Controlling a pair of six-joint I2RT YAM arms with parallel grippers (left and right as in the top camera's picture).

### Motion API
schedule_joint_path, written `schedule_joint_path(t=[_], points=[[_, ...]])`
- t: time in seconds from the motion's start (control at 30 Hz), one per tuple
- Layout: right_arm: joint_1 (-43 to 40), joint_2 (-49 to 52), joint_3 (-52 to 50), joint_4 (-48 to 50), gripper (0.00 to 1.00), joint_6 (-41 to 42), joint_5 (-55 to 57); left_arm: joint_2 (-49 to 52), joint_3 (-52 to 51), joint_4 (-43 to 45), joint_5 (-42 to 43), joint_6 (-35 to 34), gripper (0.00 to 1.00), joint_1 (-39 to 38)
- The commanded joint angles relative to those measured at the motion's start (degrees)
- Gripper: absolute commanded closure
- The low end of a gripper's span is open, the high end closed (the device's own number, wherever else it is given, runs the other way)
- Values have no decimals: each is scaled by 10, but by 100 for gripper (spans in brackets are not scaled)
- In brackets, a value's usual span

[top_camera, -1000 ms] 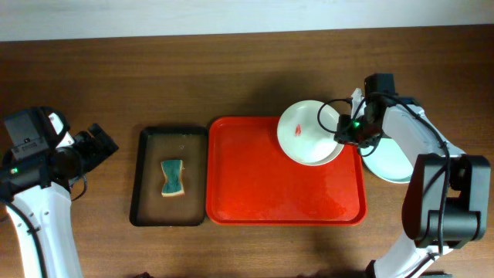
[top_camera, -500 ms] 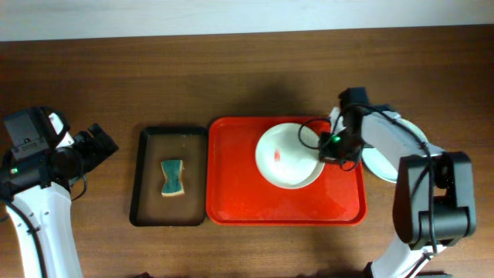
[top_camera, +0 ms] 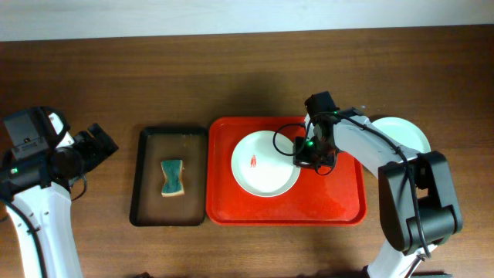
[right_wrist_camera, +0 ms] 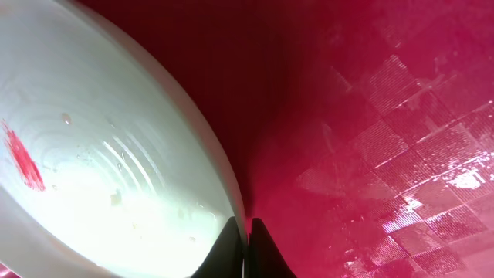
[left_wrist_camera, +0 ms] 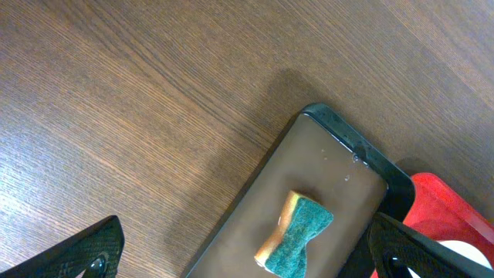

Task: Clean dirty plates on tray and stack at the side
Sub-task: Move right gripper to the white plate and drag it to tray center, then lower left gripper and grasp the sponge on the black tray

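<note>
Right pincer point(right_wrist_camera: 244, 232) closed to a sliver, tips apparently nipping the plate point(top_camera: 265, 163) rim on the tray point(top_camera: 340, 202). Left pincer point(left_wrist_camera: 245, 222) spread wide, empty, above the desk point(left_wrist_camera: 116, 93).

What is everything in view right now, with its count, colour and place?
table: one, brown wood, under everything
red tray: one, bright red, middle of the table
white plate: one, white with a small red smear, on the red tray
pale plate: one showing, pale, on the table right of the red tray, partly behind the right arm; cannot tell if another lies under it
black tray: one, black rim with brown floor, left of the red tray
sponge: one, teal over yellow, in the black tray
left gripper: one, black, open, above bare table left of the black tray
right gripper: one, black, shut on the white plate's right rim
</note>
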Motion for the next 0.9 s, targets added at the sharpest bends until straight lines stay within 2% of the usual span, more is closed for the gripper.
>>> schedule_joint_path(t=[0.0, 0.13, 0.33, 0.37, 0.4, 0.43, 0.47, 0.5, 0.53, 0.57, 0.6, 0.63, 0.67, 0.7, 0.77, 0.8, 0.87], points=[[-1, -10, -2, -9, 90, 66, 0, -9, 8, 1, 4, -4, 1, 2], [-1, -10, -2, -20, 78, 61, -8, -9, 8, 1, 4, -3, 1, 2], [-1, -10, -2, -29, 76, 45, -7, -9, 8, 34, 4, -4, 1, 2], [-1, -10, -2, -29, 68, 45, -6, -9, 8, 34, 4, -4, 1, 2], [-1, -10, -2, -28, 68, 46, -6, -9, 8, 34, 5, -4, 1, 2], [-1, -10, -2, -28, 66, 46, -6, -9, 8, 13, 68, -4, 1, 2], [-1, -10, -2, -28, 31, 46, -6, -8, 8, -9, 133, 0, 1, 0], [-1, -10, -2, -28, 5, 46, -6, -7, 6, -31, 163, 50, 4, -17], [-1, -10, -2, -28, 3, 46, -6, -6, 2, -53, 150, 78, 16, -47], [-1, -10, -2, -28, 12, 46, -6, -5, -4, -78, 114, 78, 28, -85], [-1, -10, -2, -27, 25, 46, -6, -2, -18, -90, 78, 76, 37, -138], [-1, -10, -2, -25, 34, 46, -6, 1, -34, -90, 61, 75, 41, -184], [-1, -10, -2, -24, 35, 46, -6, 15, -49, -89, 2, 54, 41, -240], [-1, -10, -2, -24, 35, 46, -6, 28, -54, -86, -38, 35, 41, -263], [-1, -10, -2, -24, 35, 46, -6, 63, -54, -78, -48, 35, 42, -287], [-1, -10, -2, -23, 34, 46, -6, 77, -54, -75, -18, 35, 56, -297], [-1, -10, -2, -17, 32, 46, -6, 90, -58, -49, -28, 35, 78, -297]])
